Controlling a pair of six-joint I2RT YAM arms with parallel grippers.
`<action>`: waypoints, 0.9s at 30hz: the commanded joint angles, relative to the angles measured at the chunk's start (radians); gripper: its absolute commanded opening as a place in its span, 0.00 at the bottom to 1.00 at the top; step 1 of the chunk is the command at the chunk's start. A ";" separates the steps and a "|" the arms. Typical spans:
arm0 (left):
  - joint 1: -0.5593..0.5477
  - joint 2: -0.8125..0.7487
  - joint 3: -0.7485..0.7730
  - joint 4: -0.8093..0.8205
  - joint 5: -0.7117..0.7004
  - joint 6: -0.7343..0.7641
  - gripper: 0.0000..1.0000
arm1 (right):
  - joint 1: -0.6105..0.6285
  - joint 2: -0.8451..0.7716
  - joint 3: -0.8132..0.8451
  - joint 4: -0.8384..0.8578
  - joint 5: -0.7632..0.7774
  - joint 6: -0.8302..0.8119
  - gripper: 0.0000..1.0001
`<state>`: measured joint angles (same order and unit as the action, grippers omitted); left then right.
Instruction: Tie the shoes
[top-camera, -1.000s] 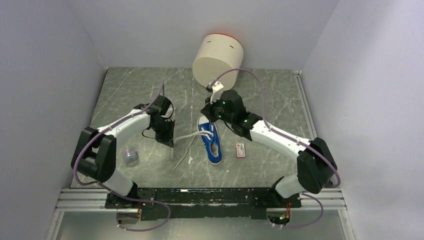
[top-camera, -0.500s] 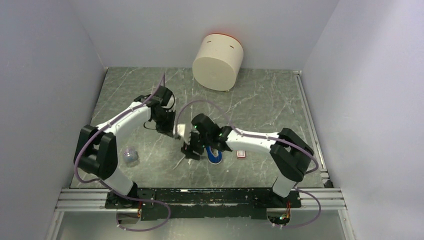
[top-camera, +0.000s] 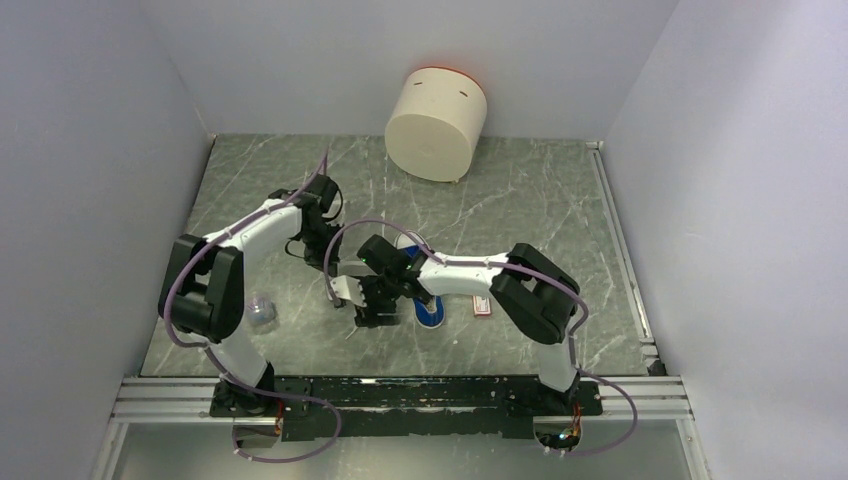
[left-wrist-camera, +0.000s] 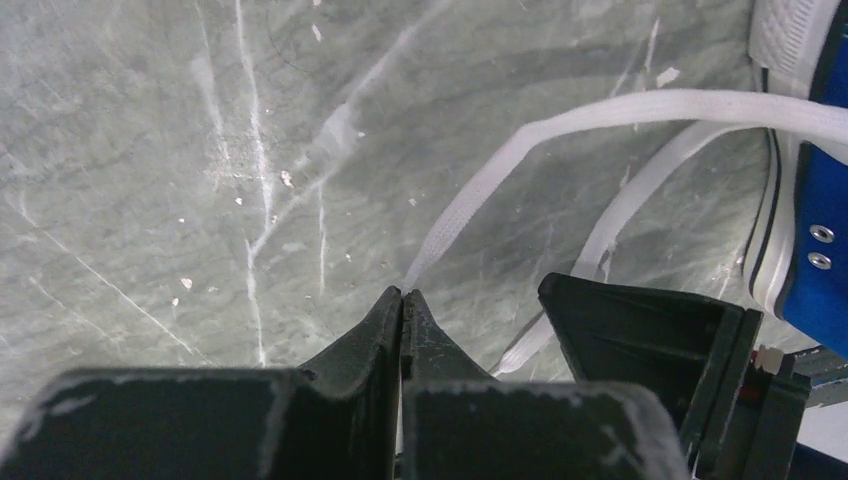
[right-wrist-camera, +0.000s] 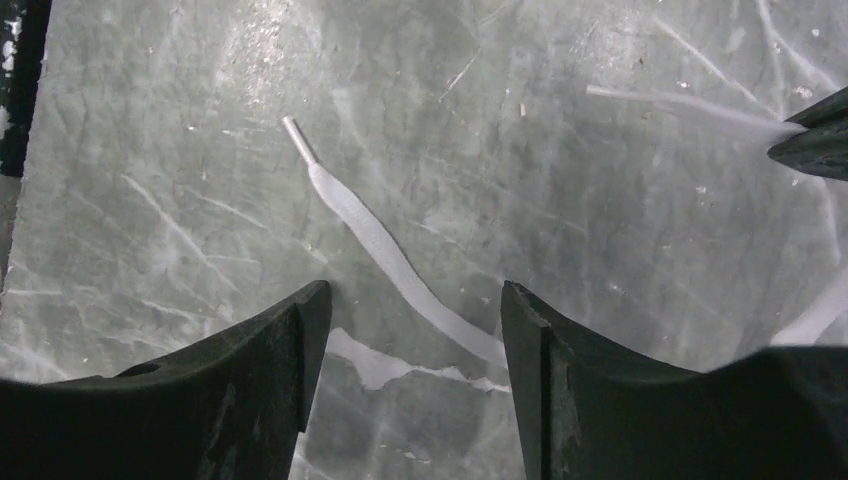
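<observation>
Veined grey-green marble tabletop (top-camera: 560, 220) between pale walls (top-camera: 90, 120) carries a blue sneaker (top-camera: 430, 313).

Item count, as visible:

- Green marbled tabletop (top-camera: 560, 200): one.
- Small blue canvas sneaker with white rubber sole (left-wrist-camera: 815, 215): one.
- White flat lace strands (left-wrist-camera: 560, 128): two run from the sneaker in the left wrist view. One free strand end with a clear tip shows in the right wrist view.
- Cream cylindrical tub with an orange back edge (top-camera: 436, 122): one.
- Small red-and-white flat packet (top-camera: 482, 305): one.
- Small clear crumpled object (top-camera: 260, 311), kind not determinable: one.
- White-and-black robot arms (top-camera: 255, 232): two.
- Black two-finger grippers: two, the left gripper (left-wrist-camera: 402, 293) and the right gripper (right-wrist-camera: 415, 300).
</observation>
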<state>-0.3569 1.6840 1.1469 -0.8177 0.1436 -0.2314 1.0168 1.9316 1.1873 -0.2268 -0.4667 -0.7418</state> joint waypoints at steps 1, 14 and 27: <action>0.010 0.023 -0.008 0.024 0.040 0.031 0.05 | 0.009 0.052 0.060 -0.070 -0.060 -0.057 0.65; 0.012 0.038 0.005 0.016 0.040 0.034 0.05 | -0.006 0.000 0.096 -0.050 -0.024 0.068 0.00; 0.009 -0.045 -0.150 0.098 0.271 -0.090 0.05 | -0.219 -0.416 -0.080 0.198 0.280 0.946 0.00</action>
<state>-0.3477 1.6852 1.0401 -0.7563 0.3130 -0.2596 0.8742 1.4498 1.0306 0.0177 -0.2344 -0.1322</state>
